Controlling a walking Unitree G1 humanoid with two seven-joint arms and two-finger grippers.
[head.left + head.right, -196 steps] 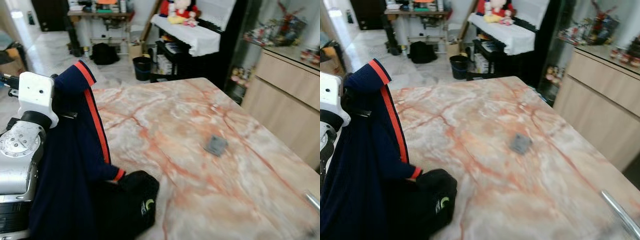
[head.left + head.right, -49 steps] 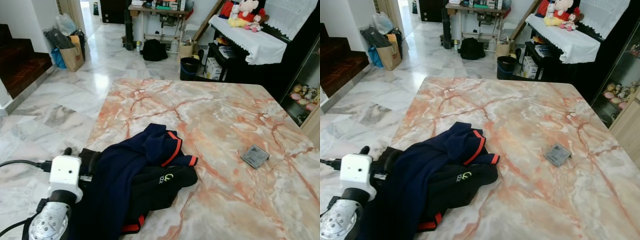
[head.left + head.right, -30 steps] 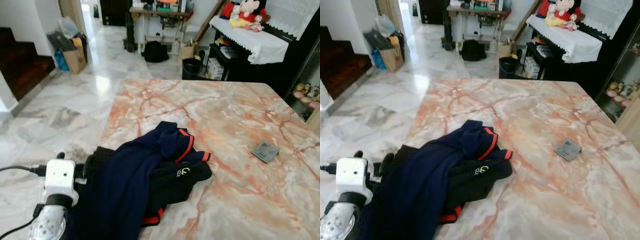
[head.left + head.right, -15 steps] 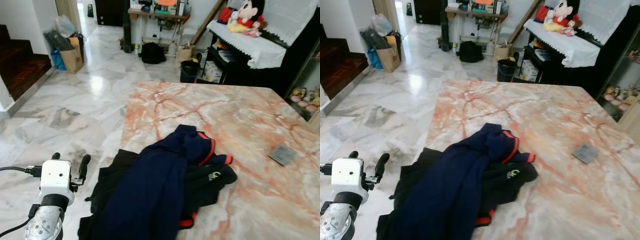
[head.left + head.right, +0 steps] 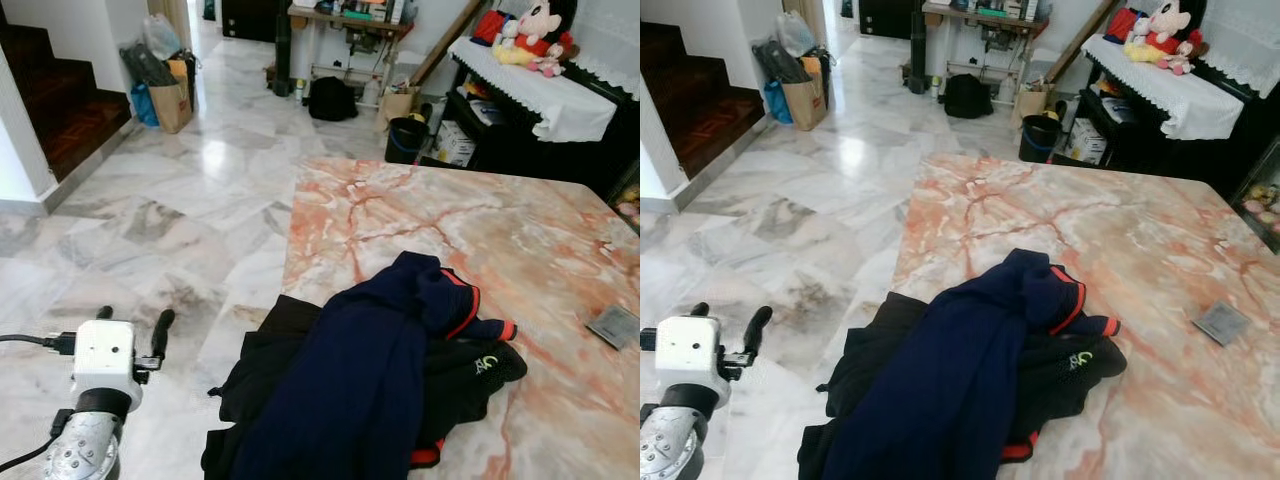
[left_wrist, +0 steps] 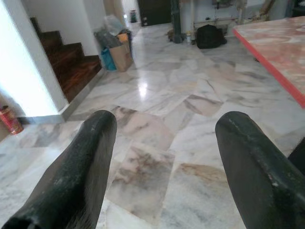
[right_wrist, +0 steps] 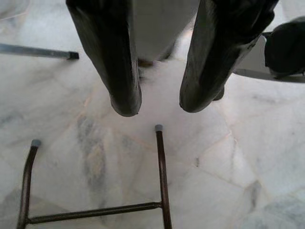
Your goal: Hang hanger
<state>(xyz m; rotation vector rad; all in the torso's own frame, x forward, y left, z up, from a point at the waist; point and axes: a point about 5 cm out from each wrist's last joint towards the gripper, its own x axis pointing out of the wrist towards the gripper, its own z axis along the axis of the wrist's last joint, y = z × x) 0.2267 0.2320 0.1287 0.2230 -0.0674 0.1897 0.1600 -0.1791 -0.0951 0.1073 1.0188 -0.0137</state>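
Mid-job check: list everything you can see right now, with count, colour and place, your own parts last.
Table: one, pink-orange marble, ahead and to the right.
Garment: one heap, navy with red trim over black, on the table's near left corner, hanging over the edge.
Flat grey item: one, on the table near its right edge; too small to identify.
Stairs: dark wood, far left.
Bags: several, brown and blue, beside the stairs.
Black bag: one, on the floor at the back.
Bin: one, black, beyond the table.
Plush toys: red and white, on a white cloth, back right.
Metal frame: dark, on the floor under the right gripper.
Left gripper: fingers open, empty, left of the table.
Right gripper: fingers apart, empty, hanging down.
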